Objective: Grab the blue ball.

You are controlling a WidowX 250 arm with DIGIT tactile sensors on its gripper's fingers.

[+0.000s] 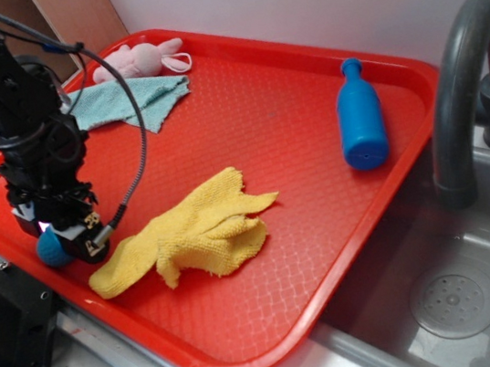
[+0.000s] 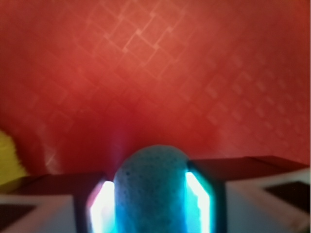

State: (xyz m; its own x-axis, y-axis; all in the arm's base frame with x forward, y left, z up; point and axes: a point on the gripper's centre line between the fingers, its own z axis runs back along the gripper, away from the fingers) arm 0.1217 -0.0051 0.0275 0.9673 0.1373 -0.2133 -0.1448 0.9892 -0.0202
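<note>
A red plastic tray (image 1: 329, 254) with a raised rim and an embossed diamond pattern is seen beside a grey sink (image 1: 483, 295) with a dark curved faucet (image 1: 461, 86). At the tray's near-left corner the black gripper (image 1: 61, 237) is positioned low over the surface, a grey cable looping off its side. The blue ball (image 1: 50, 249), small and rounded, is found under the gripper, just beside the tray's rim. In the wrist view the ball (image 2: 150, 194) is shown with a speckled, matte, grainy surface, and it is pressed between the two fingers (image 2: 102, 206), whose inner faces glow pale against its sides; the fingers are closed against it with no gap visible on either side. A sliver of yellow is seen at the left edge of that view.

Just beside the gripper, a crumpled yellow cloth (image 1: 192, 233) of nubby terry weave is spread on the tray. At the far-left corner a teal cloth (image 1: 127, 102) of similar pile is laid flat, with a pink plush toy (image 1: 139, 61) resting at its far edge. Well apart, toward the right rim, a smooth blue bottle-shaped toy (image 1: 361, 120) is lying on its side.
</note>
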